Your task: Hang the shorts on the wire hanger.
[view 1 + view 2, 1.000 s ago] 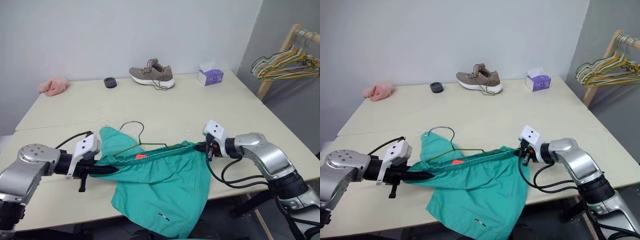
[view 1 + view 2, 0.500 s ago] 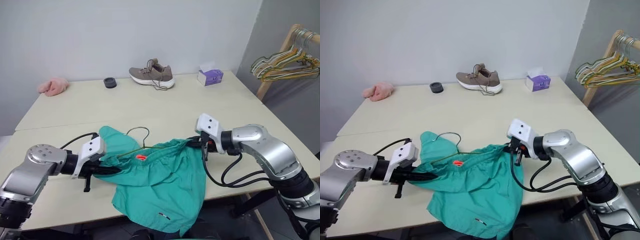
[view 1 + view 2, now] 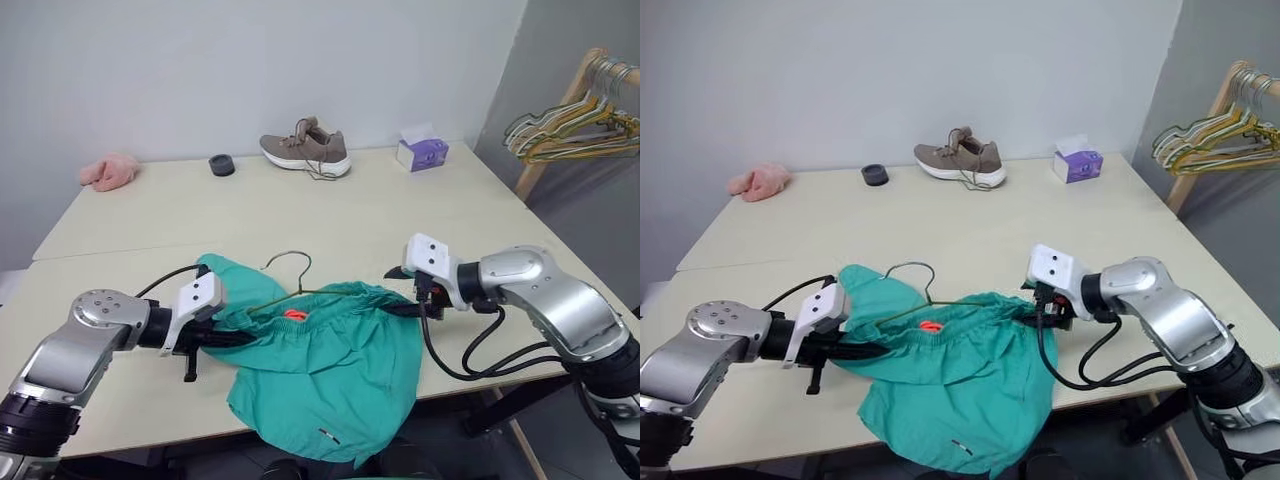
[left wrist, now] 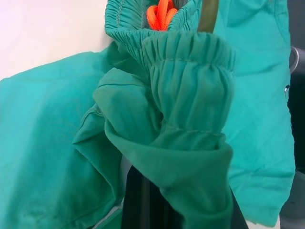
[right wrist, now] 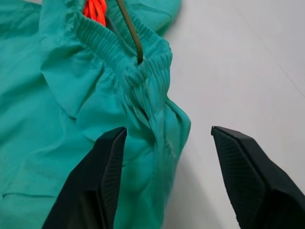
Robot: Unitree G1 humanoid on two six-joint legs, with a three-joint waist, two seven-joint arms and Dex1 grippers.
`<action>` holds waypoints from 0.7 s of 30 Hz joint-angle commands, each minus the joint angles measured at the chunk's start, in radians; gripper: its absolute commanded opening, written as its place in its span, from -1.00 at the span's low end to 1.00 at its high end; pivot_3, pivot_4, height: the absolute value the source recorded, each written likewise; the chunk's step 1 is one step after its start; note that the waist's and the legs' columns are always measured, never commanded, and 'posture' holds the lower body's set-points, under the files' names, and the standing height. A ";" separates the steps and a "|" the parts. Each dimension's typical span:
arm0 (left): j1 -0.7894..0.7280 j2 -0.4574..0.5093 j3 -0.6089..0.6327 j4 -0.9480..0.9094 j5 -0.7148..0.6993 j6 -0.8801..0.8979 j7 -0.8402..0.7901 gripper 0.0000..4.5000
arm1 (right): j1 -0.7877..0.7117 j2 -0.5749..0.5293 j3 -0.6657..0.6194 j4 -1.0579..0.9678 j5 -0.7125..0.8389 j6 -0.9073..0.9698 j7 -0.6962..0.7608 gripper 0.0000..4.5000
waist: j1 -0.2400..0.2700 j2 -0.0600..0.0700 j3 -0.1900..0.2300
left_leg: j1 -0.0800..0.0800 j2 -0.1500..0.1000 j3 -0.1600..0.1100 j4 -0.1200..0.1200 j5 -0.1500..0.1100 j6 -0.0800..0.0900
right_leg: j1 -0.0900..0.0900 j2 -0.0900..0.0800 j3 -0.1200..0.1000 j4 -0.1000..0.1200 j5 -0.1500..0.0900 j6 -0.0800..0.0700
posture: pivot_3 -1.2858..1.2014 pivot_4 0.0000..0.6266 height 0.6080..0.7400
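The teal shorts [image 3: 325, 365] lie at the table's front edge, one leg hanging over it. The wire hanger [image 3: 288, 266] runs into the gathered waistband, and its hook lies on the table behind the shorts. An orange drawstring [image 3: 294, 314] shows at the waistband's middle. My left gripper [image 3: 228, 338] is shut on the waistband's bunched left end [image 4: 188, 67]. At the waistband's right end my right gripper [image 5: 169, 130] stands open. Fabric lies between its spread fingers [image 5: 107, 176], and the hanger's wire [image 5: 129, 29] enters the waistband just ahead of them.
On the far side of the table [image 3: 420, 215] are a brown shoe [image 3: 305, 150], a purple tissue box [image 3: 421, 153], a small black round thing [image 3: 222, 165] and a pink fluffy cloth [image 3: 108, 171]. A wooden rack with pastel hangers [image 3: 575, 125] stands off the table's right.
My right gripper has opened and let go of the waistband's right end. The waistband, stretched taut before, now lies slack. Shorts and hanger have shifted slightly right with my left arm.
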 commanded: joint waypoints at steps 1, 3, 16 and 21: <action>-0.022 -0.011 0.010 -0.048 -0.028 0.014 0.004 -1.00 | -0.015 0.029 0.032 0.007 -0.032 -0.047 0.003 0.33 | -0.003 0.000 0.000 | 0.000 0.000 0.000 0.000 0.000 0.000 | 0.000 0.000 0.000 0.000 0.000 0.000 | -0.10 -1.00 1.00; -0.031 -0.015 0.004 -0.051 -0.027 0.019 0.002 -1.00 | -0.034 0.047 0.090 0.051 -0.075 -0.095 0.022 0.33 | -0.004 0.000 0.000 | 0.000 0.000 0.000 0.000 0.000 0.000 | 0.000 0.000 0.000 0.000 0.000 0.000 | -0.10 -1.00 1.00; -0.011 -0.011 0.000 -0.022 -0.015 -0.031 -0.023 -1.00 | -0.158 0.120 0.206 0.233 -0.176 -0.264 0.202 -0.52 | -0.002 0.000 0.000 | 0.000 0.000 -0.001 0.000 0.000 0.000 | 0.000 0.000 0.000 0.000 0.000 0.000 | -0.08 -1.00 1.00; -0.002 -0.022 -0.005 0.029 0.010 -0.067 -0.009 -1.00 | -0.153 0.122 0.193 0.225 -0.181 -0.262 0.236 -0.98 | 0.001 0.000 0.000 | 0.000 0.000 -0.001 0.000 0.000 0.000 | 0.000 0.000 -0.001 0.000 0.000 0.000 | -0.08 -1.00 1.00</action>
